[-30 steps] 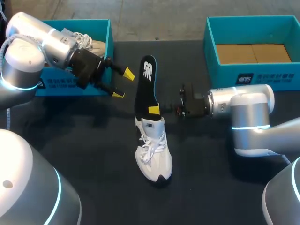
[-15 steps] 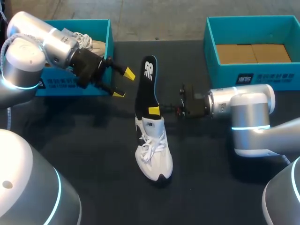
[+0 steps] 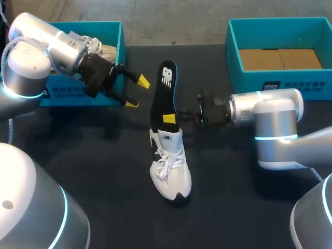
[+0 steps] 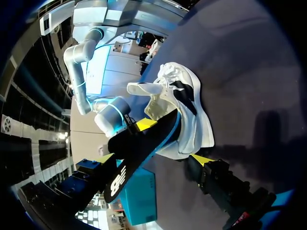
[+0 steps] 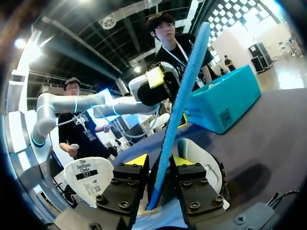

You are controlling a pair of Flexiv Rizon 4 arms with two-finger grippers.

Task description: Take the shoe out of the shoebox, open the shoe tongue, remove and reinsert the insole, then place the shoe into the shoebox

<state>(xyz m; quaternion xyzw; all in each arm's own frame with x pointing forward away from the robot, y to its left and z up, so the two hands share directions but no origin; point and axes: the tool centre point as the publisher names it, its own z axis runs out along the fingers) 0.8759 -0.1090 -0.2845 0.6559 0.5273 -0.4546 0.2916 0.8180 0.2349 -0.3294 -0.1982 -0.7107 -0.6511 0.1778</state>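
A white shoe [image 3: 170, 167] lies on the black table, toe toward me. The black insole [image 3: 163, 93] stands out of its heel opening and leans away from me. My right gripper [image 3: 168, 119] is at the insole's lower part, open, with the insole [image 5: 180, 91] upright between its fingertips [image 5: 139, 160] and a small gap on one side. My left gripper [image 3: 135, 92] hangs wide open, left of the insole and apart from it. In the left wrist view the shoe [image 4: 189, 112] and insole [image 4: 136, 155] lie ahead of that gripper [image 4: 153, 159].
A teal shoebox [image 3: 111, 96] at the far left holds another pale shoe [image 3: 98, 47]. A second teal shoebox [image 3: 233, 46] at the far right has a cardboard floor. Bare black table lies in front of the white shoe and on both sides of it.
My right gripper's fingers have parted from the insole and the arm has shifted slightly away from me. The insole's top has tipped a little to the right. My left arm has not moved.
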